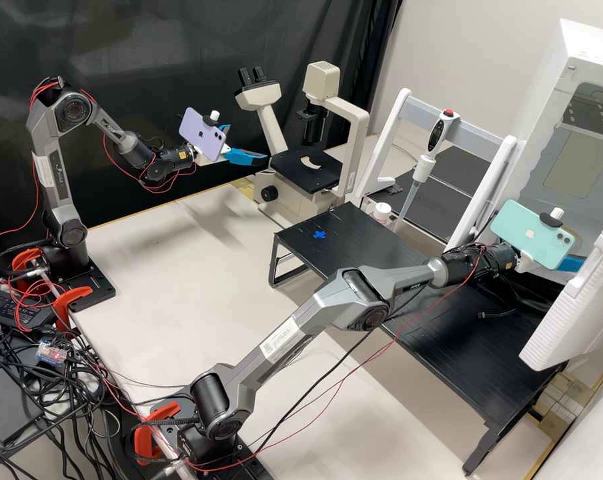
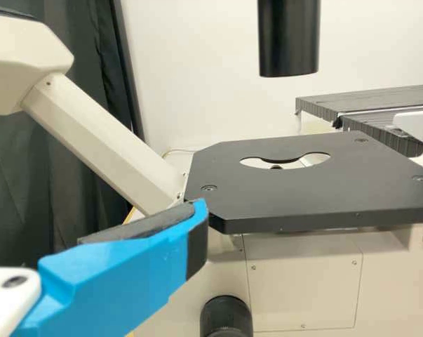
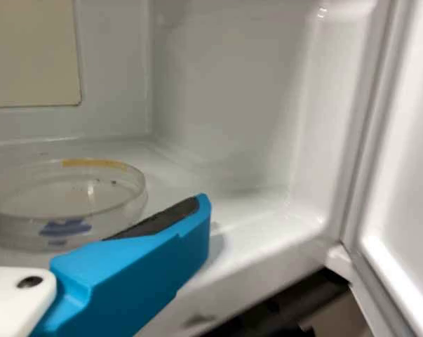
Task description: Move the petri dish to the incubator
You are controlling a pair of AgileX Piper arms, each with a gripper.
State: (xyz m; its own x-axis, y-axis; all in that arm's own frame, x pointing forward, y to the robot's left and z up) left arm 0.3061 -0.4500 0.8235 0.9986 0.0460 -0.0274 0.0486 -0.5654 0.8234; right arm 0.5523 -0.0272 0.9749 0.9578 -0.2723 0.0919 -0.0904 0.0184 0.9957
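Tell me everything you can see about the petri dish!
The petri dish is round, shallow and see-through, like glass or clear plastic, with a yellow-orange strip at its rim and a blue mark on its side. It sits flat on the white floor of the incubator. A gripper's blue finger is close by; I can't tell whether they touch.

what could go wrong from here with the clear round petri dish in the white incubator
The right arm's bright blue, dark-padded finger sits close to the dish, so pulling out might nudge it. That arm could bump the open white door. The left arm's bright blue finger appears near the flat black microscope stage and might knock it.
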